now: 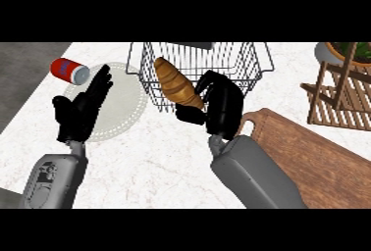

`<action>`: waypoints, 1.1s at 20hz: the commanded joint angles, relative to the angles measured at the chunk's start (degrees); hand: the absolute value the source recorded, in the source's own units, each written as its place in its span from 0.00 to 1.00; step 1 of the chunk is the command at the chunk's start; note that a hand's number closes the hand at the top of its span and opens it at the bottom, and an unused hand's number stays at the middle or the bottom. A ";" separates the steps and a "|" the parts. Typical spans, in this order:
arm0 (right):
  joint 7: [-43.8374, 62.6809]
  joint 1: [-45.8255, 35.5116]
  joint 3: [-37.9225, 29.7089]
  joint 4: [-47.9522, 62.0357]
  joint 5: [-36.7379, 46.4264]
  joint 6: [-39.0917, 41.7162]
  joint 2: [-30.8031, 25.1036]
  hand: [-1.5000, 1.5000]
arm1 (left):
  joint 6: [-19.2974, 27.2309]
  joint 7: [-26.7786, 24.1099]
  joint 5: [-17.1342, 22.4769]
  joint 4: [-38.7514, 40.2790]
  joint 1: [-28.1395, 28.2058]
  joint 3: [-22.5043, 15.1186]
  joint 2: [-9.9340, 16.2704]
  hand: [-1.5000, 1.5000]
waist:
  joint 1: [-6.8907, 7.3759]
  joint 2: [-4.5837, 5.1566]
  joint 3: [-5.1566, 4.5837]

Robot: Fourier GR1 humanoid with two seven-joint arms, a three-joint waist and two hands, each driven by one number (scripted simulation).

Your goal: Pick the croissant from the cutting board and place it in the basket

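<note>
From the head view we see our right hand (217, 110) with fingers curled round the lower end of the croissant (176, 83), held at the near-left rim of the wire basket (250, 68) — off the cutting board (319, 157) already. Our left hand (81, 110) rests open over a white plate (127, 105). The croissant looks light, flaky and easily crushed — we judge a hold across its thick middle safest.

The surface (167, 152) is seen as white marble with faint brownish veins. A golden-brown croissant (176, 83), darker along its ridges, is shown against the dark wire basket (250, 73). The cutting board (319, 162) at the right is rendered in reddish-brown wood grain. A pale grey plate (127, 105) with a dotted rim is seen at the left, beside a red can (69, 69) with a blue band and silver lid. Both hands, left (80, 110) and right (217, 108), are black; the forearms are grey.
</note>
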 commanded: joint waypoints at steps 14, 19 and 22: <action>23.23 -28.95 -7.55 20.63 11.21 -8.27 0.16 1.00 | 1.02 0.89 -0.19 1.85 -2.26 0.59 -0.47 0.50 | -1.85 -0.04 -0.26; 27.41 -36.01 -9.74 28.92 13.82 -5.19 0.16 1.00 | 1.69 1.50 -0.98 2.39 -2.75 1.12 0.37 0.50 | -2.41 -0.13 -0.26; 29.45 -39.80 -11.05 33.83 14.75 -4.54 0.16 1.00 | 1.90 1.65 -0.26 3.07 -3.41 2.12 0.38 0.50 | -3.51 0.13 -0.20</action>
